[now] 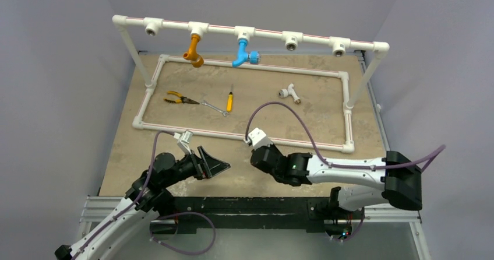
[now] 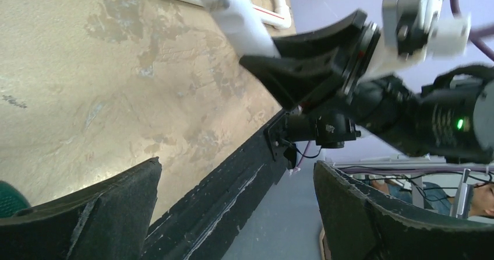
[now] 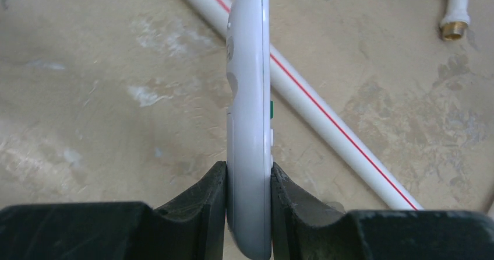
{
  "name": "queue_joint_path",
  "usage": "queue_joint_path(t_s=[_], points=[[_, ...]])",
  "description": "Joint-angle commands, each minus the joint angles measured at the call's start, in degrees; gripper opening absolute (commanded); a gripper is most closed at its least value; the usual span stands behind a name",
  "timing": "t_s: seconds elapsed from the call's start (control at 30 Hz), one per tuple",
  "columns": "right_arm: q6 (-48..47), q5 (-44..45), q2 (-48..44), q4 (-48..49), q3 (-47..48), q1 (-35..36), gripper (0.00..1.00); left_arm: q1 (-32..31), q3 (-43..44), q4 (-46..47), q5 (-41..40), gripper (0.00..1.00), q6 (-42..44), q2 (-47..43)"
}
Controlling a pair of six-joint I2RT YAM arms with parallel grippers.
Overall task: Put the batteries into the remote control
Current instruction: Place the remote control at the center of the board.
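Tan, mottled tabletop (image 3: 87,97) is seen beneath both arms. By the right gripper (image 3: 249,181), its fingers drawn close together, the remote (image 3: 249,85) is clamped edge-on and held above the table; a green button is seen on its side. Beyond it, a white pipe (image 3: 332,111) is marked with a red stripe. The left gripper (image 2: 236,172) is spread wide, with nothing held.

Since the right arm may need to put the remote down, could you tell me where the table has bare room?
Bare: inside the pipe frame, the near-right stretch between T-fitting and near pipe. Crowded: pliers, wrench and screwdriver, centre-left.
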Motion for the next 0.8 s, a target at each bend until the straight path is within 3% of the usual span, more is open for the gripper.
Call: queue_joint_path(t_s=[0.0,0.2,0.5,0.63,0.77], points=[[-3.71,4.94,3.8,5.68,-0.65,6.86,0.0,0.0,3.22,-5.1,-2.0,1.0,2.45,-1.5],[-4.25,4.55,8.79,9.97,-2.15,9.94,0.04,0.01,2.2,-5.89,-2.59,1.0,2.02,-3.62],[5.22,7.2,18.89,-0.11,4.37,10.06,0.1,0.01,1.88,-5.3,-2.75,1.0,1.57,-3.07],[6.44,3.74,20.19,-0.03,4.63,9.98,0.23,0.01,1.94,-5.21,-2.77,1.0,1.68,-2.99],[6.36,1.31,21.03,-0.37,4.92,10.03,0.3,-0.04,1.72,-5.28,-2.78,1.0,1.62,-3.51]])
